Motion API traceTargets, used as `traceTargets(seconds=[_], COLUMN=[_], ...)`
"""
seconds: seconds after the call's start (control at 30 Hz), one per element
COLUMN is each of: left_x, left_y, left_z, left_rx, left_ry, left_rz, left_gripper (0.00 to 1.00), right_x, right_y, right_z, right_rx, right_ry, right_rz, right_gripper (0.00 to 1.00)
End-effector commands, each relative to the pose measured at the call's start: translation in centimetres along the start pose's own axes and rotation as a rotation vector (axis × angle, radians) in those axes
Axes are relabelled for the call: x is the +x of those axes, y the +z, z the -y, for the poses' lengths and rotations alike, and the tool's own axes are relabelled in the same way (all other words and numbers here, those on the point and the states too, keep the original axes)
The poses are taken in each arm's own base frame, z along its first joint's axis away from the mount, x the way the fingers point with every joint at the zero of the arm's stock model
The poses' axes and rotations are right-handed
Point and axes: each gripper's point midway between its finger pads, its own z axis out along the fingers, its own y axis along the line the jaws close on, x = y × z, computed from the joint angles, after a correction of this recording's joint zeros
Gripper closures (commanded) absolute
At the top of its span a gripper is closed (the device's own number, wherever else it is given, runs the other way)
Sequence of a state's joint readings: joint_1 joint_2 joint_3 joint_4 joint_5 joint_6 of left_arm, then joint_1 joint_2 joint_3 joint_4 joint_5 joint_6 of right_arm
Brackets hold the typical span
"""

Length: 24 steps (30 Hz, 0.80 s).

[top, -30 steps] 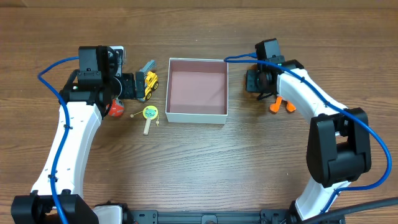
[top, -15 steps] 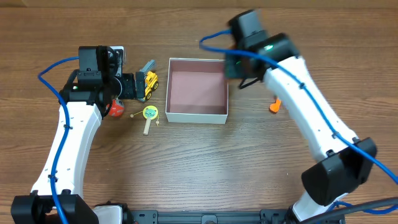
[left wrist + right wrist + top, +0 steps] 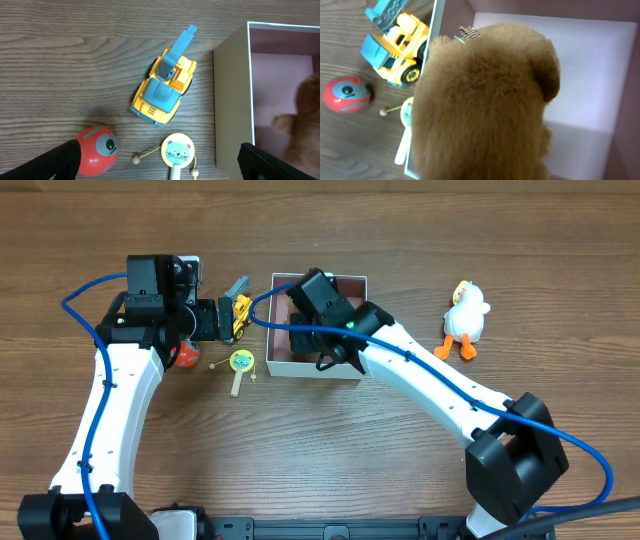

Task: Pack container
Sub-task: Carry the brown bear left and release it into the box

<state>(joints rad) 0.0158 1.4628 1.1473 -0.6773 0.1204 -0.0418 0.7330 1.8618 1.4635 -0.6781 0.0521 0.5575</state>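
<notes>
Nearest me, just left of the container (image 3: 285, 366), I see a cat-face rattle (image 3: 176, 152), and a red ball (image 3: 97, 145) further left, both on the table (image 3: 300, 450). The container sits between the arms. My right claw (image 3: 305, 330) is over its left half, clamped on a brown plush (image 3: 485, 100), fingers buried in fur. My left claw (image 3: 160, 162) hovers left of it, spread wide, above a yellow-blue digger truck (image 3: 162, 92). Well right of the container lies a white duck (image 3: 467, 315).

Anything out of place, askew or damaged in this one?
Nothing stands out. The container sits square and intact, the brown plush is over its pink inside, and the yellow truck, red ball, cat rattle and duck lie loose on the table, unbroken.
</notes>
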Motion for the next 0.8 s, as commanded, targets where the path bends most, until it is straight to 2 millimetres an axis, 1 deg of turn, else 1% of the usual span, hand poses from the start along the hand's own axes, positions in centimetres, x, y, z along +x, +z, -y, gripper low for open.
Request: traceTargets(seconds=[0.0, 0.13, 0.23, 0.27, 0.37, 0.43, 0.53, 0.7, 0.77], left_x=[-0.9, -0.9, -0.8, -0.8, -0.5, -0.2, -0.2, -0.2, -0.2], left_y=[-0.4, -0.4, -0.4, -0.4, -0.4, -0.4, -0.4, -0.4, -0.4], left_z=[-0.1, -0.1, -0.1, -0.1, -0.1, -0.1, -0.1, -0.1, -0.1], left_rx=[0.006, 0.006, 0.007, 0.006, 0.006, 0.005, 0.005, 0.005, 0.006], left_ry=[0.006, 0.006, 0.005, 0.005, 0.004, 0.003, 0.002, 0.003, 0.002], left_rz=[0.020, 0.019, 0.016, 0.014, 0.005, -0.007, -0.009, -0.007, -0.007], left_gripper=[0.00, 0.00, 0.00, 0.00, 0.00, 0.00, 0.00, 0.00, 0.00], right_x=[-0.3, -1.3, -1.7, -1.8, -1.2, -1.0, -1.5, -2.4, -2.8], right_y=[1.2, 1.8, 2.3, 2.5, 4.1, 4.6, 4.5, 4.5, 4.5], right_z=[0.1, -0.5, -0.9, -0.9, -0.5, -0.2, 0.0, 1.1, 1.3], right_rx=[-0.025, -0.062, -0.078, -0.079, -0.063, -0.052, -0.056, -0.101, -0.120], right_ry=[0.019, 0.013, -0.064, -0.079, -0.099, -0.161, -0.154, -0.112, -0.101], right_rz=[0.046, 0.111, 0.143, 0.146, 0.126, 0.119, 0.120, 0.099, 0.100], right_gripper=[0.94, 0.93, 0.92, 0.92, 0.92, 0.92, 0.92, 0.92, 0.91])
